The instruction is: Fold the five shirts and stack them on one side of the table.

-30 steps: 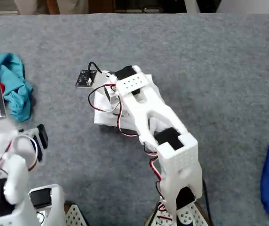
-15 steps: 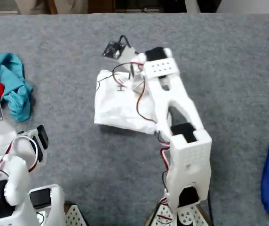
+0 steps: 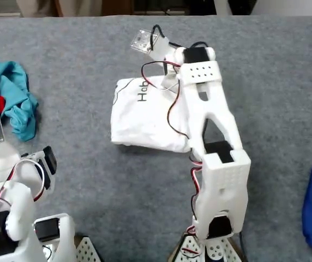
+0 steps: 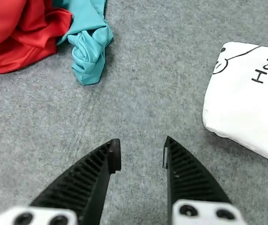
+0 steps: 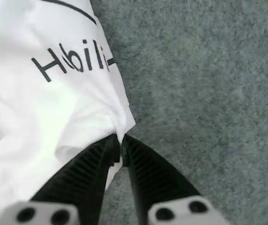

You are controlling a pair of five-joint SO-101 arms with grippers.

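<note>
Centre frame on the grey tabletop (image 3: pixel 265 71): folded white shirt (image 3: pixel 142 120), one edge pinched by the right tool (image 5: pixel 121 140). Left wrist view: left tool (image 4: pixel 141 152) spread at lower centre, white shirt apart at right, teal shirt (image 4: pixel 89 42) upper left.

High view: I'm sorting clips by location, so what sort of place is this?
Likely a robotics lab bench: a grey felt-covered table, the white right arm with bare wiring over a white shirt, and a teal shirt heaped aside.
</note>
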